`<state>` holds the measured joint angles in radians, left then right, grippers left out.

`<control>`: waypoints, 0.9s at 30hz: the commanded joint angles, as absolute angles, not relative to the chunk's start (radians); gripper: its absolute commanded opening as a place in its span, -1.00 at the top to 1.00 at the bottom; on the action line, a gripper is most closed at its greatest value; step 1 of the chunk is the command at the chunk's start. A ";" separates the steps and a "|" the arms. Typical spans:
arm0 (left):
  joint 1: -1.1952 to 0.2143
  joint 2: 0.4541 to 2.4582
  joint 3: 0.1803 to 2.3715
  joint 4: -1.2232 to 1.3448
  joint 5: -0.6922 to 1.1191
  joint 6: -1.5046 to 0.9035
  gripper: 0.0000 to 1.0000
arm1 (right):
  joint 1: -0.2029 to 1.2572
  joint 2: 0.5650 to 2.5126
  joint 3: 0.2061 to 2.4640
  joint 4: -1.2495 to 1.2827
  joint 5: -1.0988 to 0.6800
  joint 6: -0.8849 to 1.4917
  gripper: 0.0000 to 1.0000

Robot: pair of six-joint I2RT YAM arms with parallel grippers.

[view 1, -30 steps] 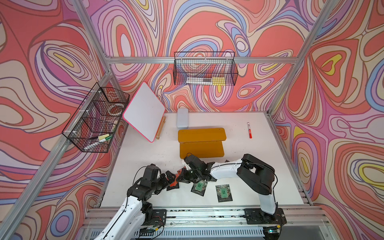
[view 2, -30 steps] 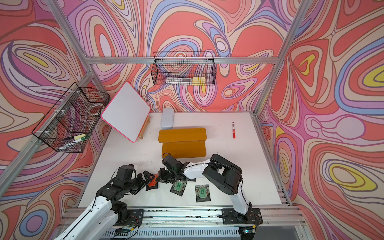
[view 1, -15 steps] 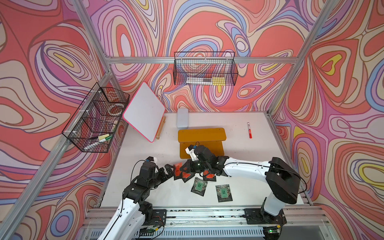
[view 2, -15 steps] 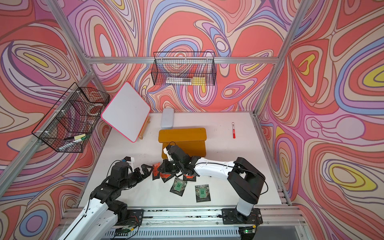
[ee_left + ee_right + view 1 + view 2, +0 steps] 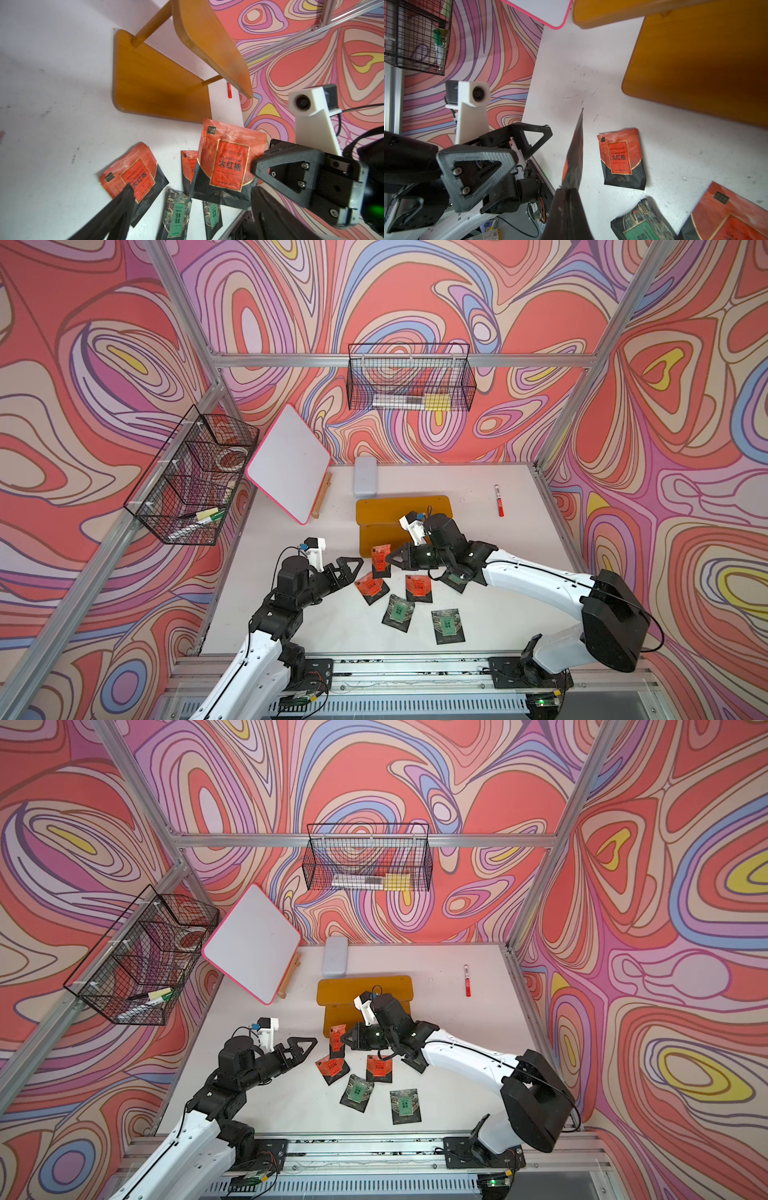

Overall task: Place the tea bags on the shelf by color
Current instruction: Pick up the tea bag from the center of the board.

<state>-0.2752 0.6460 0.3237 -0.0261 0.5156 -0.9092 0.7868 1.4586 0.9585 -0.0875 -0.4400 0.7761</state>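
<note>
In both top views the mustard-yellow shelf (image 5: 402, 506) (image 5: 365, 986) stands mid-table. Just in front of its lower tier, my right gripper (image 5: 391, 560) (image 5: 568, 192) is shut on an orange-red tea bag (image 5: 381, 559) (image 5: 228, 164), held upright above the table. My left gripper (image 5: 349, 568) (image 5: 193, 207) is open, close to the held bag's left and touching nothing. Two orange-red tea bags (image 5: 371, 587) (image 5: 418, 587) and two green tea bags (image 5: 398, 612) (image 5: 447, 626) lie flat nearer the front. Another sachet (image 5: 455, 581) lies half hidden under the right arm.
A red marker pen (image 5: 500, 506) lies to the right of the shelf. A white pink-edged board (image 5: 289, 464) leans at the back left, with a grey case (image 5: 365, 476) behind the shelf. Black wire baskets (image 5: 189, 481) (image 5: 409, 379) hang on the walls.
My right gripper has lifted an orange-red tea bag off the pile and carried it back toward the shelf. The left arm has swung away from the pile, its gripper staying open.
</note>
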 commanded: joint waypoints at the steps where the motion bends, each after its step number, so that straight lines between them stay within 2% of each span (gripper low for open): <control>1: -0.276 0.690 0.298 0.181 0.626 -0.948 -0.72 | 0.766 1.412 0.932 -0.094 -0.489 0.750 1.00; 9: -0.278 0.748 0.293 0.346 0.703 -0.999 -0.57 | 0.732 1.365 0.879 0.008 -0.577 0.798 1.00; 27: -0.276 0.829 0.302 0.501 0.770 -1.063 -0.15 | 0.715 1.365 0.887 0.170 -0.709 0.871 1.00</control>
<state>-0.2752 0.8204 0.3054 0.4198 0.7391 -1.0458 0.7212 1.3811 0.8875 0.1200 -0.6773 0.8528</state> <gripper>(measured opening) 0.600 0.042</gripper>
